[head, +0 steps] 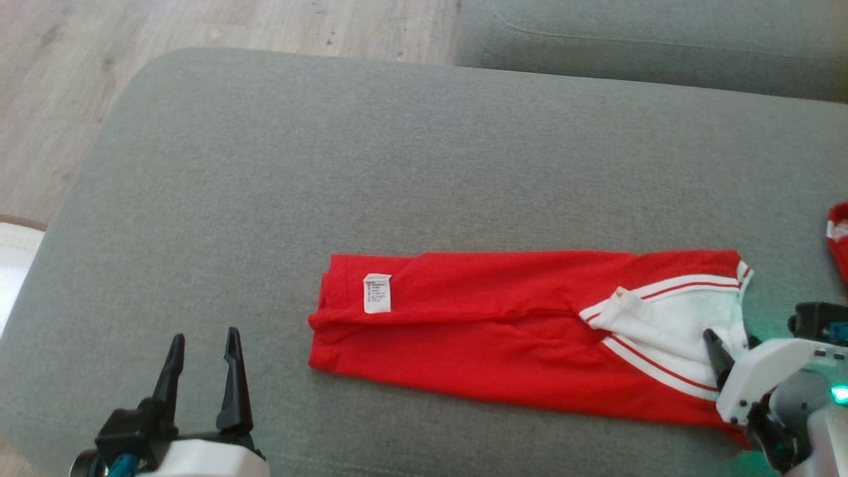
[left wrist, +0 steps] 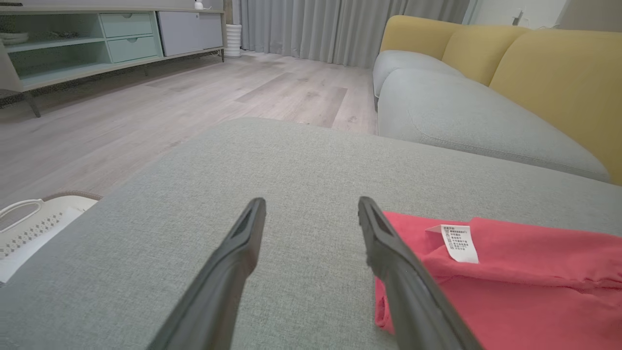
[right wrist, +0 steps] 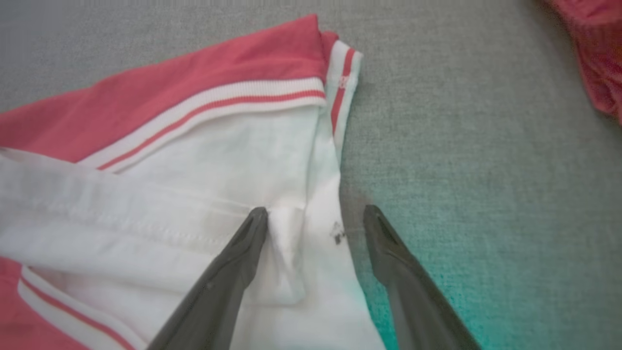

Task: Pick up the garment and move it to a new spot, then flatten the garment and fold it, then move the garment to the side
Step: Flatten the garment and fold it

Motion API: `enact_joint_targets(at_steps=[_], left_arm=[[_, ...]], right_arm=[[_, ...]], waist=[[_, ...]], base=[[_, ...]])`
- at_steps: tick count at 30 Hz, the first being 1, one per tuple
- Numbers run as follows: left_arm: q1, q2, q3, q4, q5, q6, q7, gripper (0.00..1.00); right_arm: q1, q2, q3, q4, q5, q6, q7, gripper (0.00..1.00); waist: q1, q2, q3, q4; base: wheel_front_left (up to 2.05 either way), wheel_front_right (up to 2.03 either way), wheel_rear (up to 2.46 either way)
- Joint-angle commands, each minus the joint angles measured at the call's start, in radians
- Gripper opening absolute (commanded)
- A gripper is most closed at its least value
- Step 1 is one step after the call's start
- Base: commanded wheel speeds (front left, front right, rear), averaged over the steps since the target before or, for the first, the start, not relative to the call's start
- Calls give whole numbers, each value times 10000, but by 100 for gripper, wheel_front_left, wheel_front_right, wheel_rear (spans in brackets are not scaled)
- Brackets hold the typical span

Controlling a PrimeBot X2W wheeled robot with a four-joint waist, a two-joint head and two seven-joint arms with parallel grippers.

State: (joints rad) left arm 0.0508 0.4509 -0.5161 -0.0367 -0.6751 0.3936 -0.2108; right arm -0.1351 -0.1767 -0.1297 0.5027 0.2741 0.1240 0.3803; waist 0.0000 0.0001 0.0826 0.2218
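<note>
Garment (head: 503, 318) lies folded long, L-to-R, toward near-right edge of cushion (head: 397, 146) — right gripper (right wrist: 316, 214) nearest, wide open astride collar end, holding nothing; left gripper (head: 203, 341) open, empty, just off hem end

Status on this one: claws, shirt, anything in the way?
Left claw open, over bare cushion beside shirt. Right claw open, astride the shirt's white edge. Shirt folded in a long strip, flat. Another red cloth far right, apart.

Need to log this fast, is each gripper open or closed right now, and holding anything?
Left gripper: open, empty, left of the red garment.
Right gripper: open at the garment's white collar, gripping nothing.
</note>
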Motion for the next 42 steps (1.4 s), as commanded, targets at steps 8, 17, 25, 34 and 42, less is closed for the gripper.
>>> enact_joint_targets(at_steps=[8, 17, 25, 34, 42], left_arm=[[-141, 274, 350, -489, 137, 181, 77, 100], [-157, 259, 267, -626, 181, 248, 118, 100], [-63, 117, 224, -590, 128, 257, 21, 100], [-261, -30, 130, -479, 173, 179, -57, 100], [-443, -50, 51, -282, 157, 87, -19, 100]], right_arm=[[-559, 251, 1077, 327, 424, 67, 543, 48], [-1134, 25, 1380, 281, 210, 67, 201, 0], [-937, -1130, 948, -1004, 425, 67, 569, 0], [-599, -1339, 268, -2702, 618, 67, 1311, 0], [-478, -481, 1177, -4559, 947, 67, 1544, 0]], waist=[[0, -1, -79, -78], [0, -1, -309, -1130], [0, -1, -508, -2362], [0, -1, -320, -3049], [0, -1, -393, -2784]], base=[[0, 0, 0], [0, 0, 0], [0, 0, 0], [0, 0, 0], [0, 0, 0]])
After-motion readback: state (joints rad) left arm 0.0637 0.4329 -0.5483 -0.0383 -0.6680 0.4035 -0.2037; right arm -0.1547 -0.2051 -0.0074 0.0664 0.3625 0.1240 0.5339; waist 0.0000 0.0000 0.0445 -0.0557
